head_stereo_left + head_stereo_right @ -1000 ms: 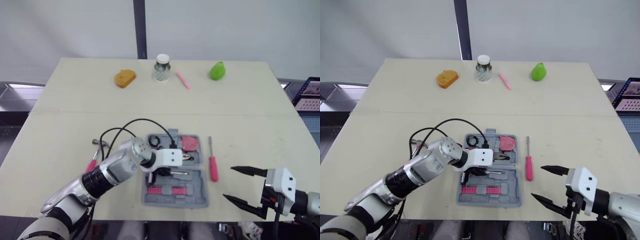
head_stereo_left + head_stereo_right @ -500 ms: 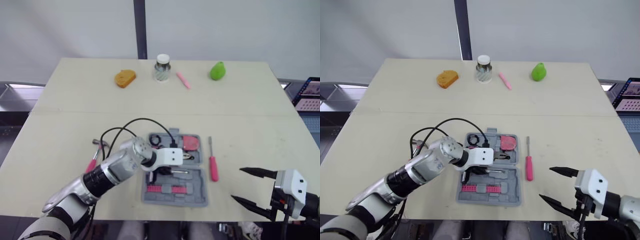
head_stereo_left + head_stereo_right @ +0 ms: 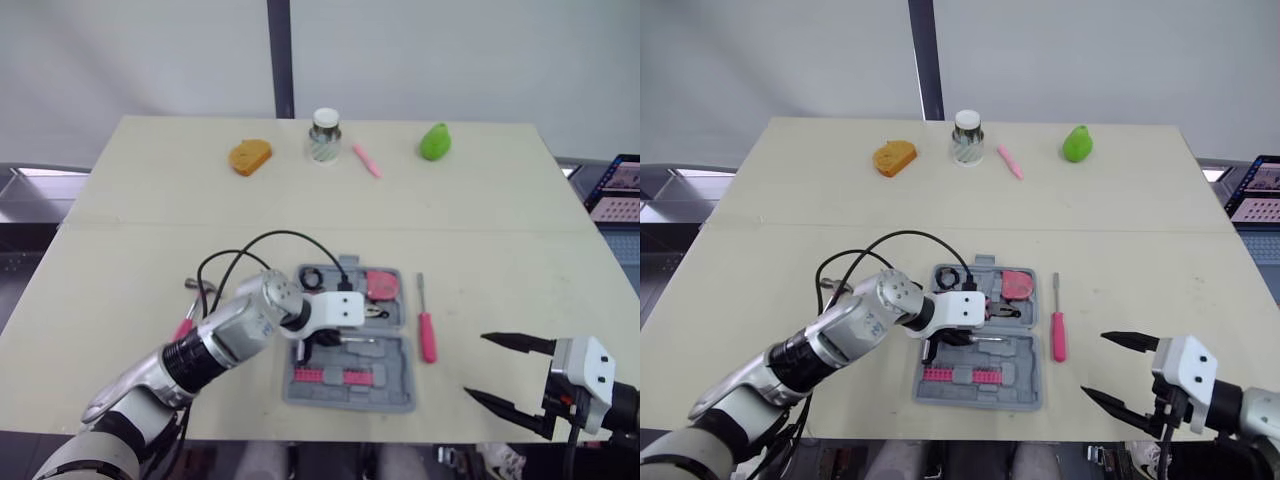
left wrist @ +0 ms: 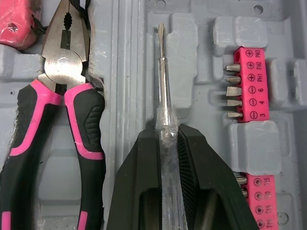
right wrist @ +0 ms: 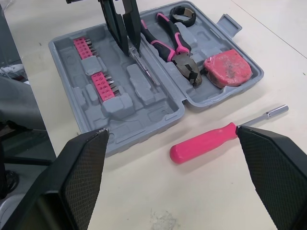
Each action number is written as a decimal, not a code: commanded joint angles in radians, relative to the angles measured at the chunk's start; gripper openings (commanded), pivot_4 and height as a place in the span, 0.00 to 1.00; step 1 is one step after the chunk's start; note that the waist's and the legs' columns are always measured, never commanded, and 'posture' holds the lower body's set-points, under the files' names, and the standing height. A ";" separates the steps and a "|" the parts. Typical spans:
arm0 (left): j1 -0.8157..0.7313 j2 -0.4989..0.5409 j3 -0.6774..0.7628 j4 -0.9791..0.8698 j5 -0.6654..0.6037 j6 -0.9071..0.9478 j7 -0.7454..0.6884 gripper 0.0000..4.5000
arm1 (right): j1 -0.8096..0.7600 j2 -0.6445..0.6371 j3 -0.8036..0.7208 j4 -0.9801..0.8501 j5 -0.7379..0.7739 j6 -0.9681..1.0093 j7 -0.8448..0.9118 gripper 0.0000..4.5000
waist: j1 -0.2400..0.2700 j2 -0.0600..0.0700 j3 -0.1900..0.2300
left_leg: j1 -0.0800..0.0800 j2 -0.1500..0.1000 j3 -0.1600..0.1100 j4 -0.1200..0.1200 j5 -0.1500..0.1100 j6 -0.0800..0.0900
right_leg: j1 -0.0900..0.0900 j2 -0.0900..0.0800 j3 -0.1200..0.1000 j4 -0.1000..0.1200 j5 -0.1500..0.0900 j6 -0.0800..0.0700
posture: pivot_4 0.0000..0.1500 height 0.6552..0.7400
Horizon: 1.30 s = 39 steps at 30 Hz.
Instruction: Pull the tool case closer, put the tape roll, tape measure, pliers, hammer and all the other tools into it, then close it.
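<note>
The grey tool case (image 3: 390, 395) lies open near the table's front edge. My left gripper (image 4: 166, 132) is over its near half, shut on a small clear-handled screwdriver (image 4: 164, 100) whose tip points at a moulded slot. Pink-handled pliers (image 4: 67, 91), a pink tape measure (image 3: 379, 285) and a black tape roll (image 3: 309, 279) lie in the far half. A pink screwdriver (image 3: 427, 330) lies on the table right of the case. A hammer (image 3: 188, 318) lies left of it, partly under my left arm. My right gripper (image 3: 476, 365) hangs open at the front right, holding nothing.
Along the far edge stand an orange sponge (image 3: 249, 156), a jar (image 3: 323, 135), a pink marker (image 3: 366, 160) and a green pear (image 3: 434, 141). Pink bit strips (image 4: 244, 81) lie in the case's near half. A black cable (image 3: 260, 250) loops over my left wrist.
My right gripper drew back toward the front right corner and stayed open. The left gripper shifted slightly over the case with the clear screwdriver still in it.
</note>
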 commanded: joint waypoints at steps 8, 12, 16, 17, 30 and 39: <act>-0.041 0.007 -0.006 0.013 0.012 -0.054 -0.018 0.00 | 0.009 0.005 -0.009 -0.016 -0.002 -0.007 0.003 1.00 | 0.000 0.000 0.000 | 0.000 0.000 0.000 0.000 0.000 0.000 | 0.000 0.000 0.000 0.000 0.000 0.000 | 1.00 0.47; -0.055 0.010 -0.027 0.038 0.021 -0.084 -0.036 0.00 | 0.021 0.013 -0.010 -0.030 -0.003 -0.007 -0.007 1.00 | 0.000 0.000 0.000 | 0.000 0.000 0.000 0.000 0.000 0.000 | 0.000 0.000 0.000 0.000 0.000 0.000 | 1.00 0.47; -0.064 0.004 -0.039 0.058 0.026 -0.104 -0.047 0.00 | 0.030 0.021 -0.012 -0.041 -0.004 -0.006 -0.013 1.00 | 0.000 0.000 0.000 | 0.000 0.000 0.000 0.000 0.000 0.000 | 0.000 0.000 0.000 0.000 0.000 0.000 | 1.00 0.47; -0.067 0.002 -0.042 0.063 0.028 -0.109 -0.049 0.00 | 0.032 0.023 -0.012 -0.044 -0.005 -0.005 -0.015 1.00 | 0.000 0.000 0.000 | 0.000 0.000 0.000 0.000 0.000 0.000 | 0.000 0.000 0.000 0.000 0.000 0.000 | 1.00 0.47; -0.079 -0.035 -0.044 0.109 0.056 -0.133 -0.059 0.00 | 0.054 0.030 -0.021 -0.060 -0.005 -0.004 -0.026 1.00 | 0.001 0.000 0.000 | 0.000 0.000 0.000 0.000 0.000 0.000 | 0.000 0.000 0.000 0.000 0.000 0.000 | 1.00 0.47; -0.083 -0.022 -0.021 0.091 0.054 -0.111 -0.072 0.00 | 0.050 0.027 -0.016 -0.056 -0.005 -0.003 -0.029 1.00 | 0.000 0.000 0.000 | 0.000 0.000 0.000 0.000 0.000 0.000 | 0.000 0.000 0.000 0.000 0.000 0.000 | 1.00 0.47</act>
